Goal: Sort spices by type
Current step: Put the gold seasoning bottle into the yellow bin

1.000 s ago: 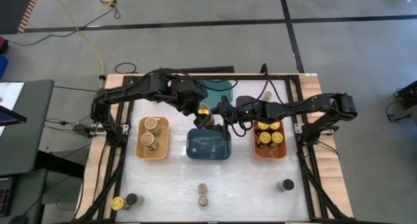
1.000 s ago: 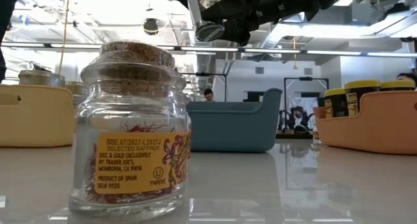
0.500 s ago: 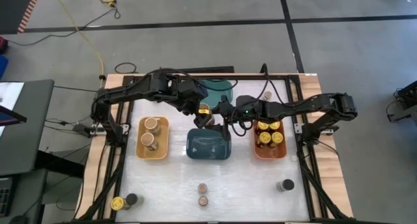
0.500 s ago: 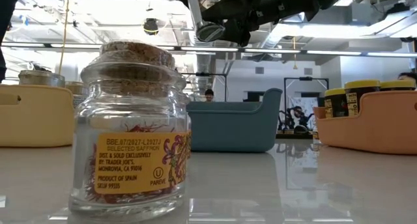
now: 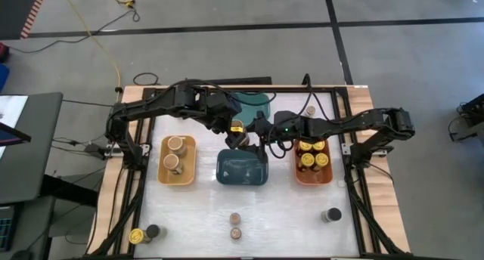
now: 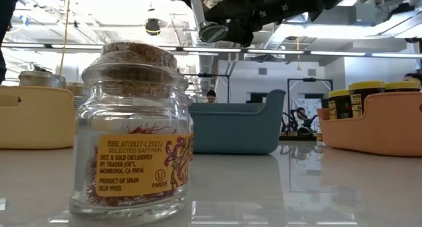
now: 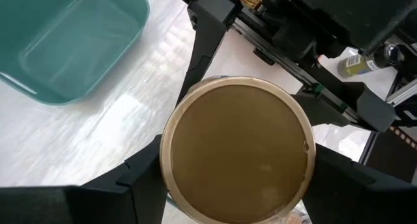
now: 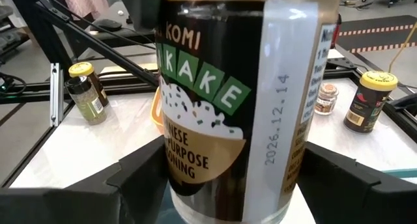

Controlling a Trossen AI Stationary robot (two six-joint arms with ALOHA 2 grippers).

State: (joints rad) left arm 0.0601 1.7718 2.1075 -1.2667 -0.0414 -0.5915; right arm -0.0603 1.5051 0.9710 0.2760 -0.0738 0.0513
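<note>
A wide tan-topped spice jar (image 5: 237, 128) with a dark furikake label (image 8: 215, 100) hangs above the gap between the teal bin (image 5: 255, 105) and the dark-blue bin (image 5: 242, 169). Both grippers are at it. My left gripper (image 5: 234, 134) reaches it from the far left, and its fingers flank the tan lid (image 7: 238, 149). My right gripper (image 5: 249, 134) reaches it from the right, and its fingers flank the labelled body. In the low view the jar's round bottom (image 6: 212, 31) shows high above the table. My left gripper has the jar between its two fingers (image 7: 140, 175), just under the tan lid's rim (image 7: 171, 162); the lid hides the place of contact. The fingers slant down from above. The jar is upright and clear of the table. My right gripper's fingers (image 8: 140, 178) lie against two opposite sides of the jar's labelled body (image 8: 179, 165), low on the jar. They come nearly level from the table's right side. The label reads upright, and the jar touches no bin.
The yellow bin (image 5: 162, 173) holds two tan-topped jars, and the orange bin (image 5: 298, 175) holds several yellow-lidded jars. Loose jars stand near the front edge (image 5: 137, 235) (image 5: 236, 231) (image 5: 331, 215), and one at the far right (image 5: 310, 110). A cork-topped saffron jar (image 6: 135, 131) fills the low view.
</note>
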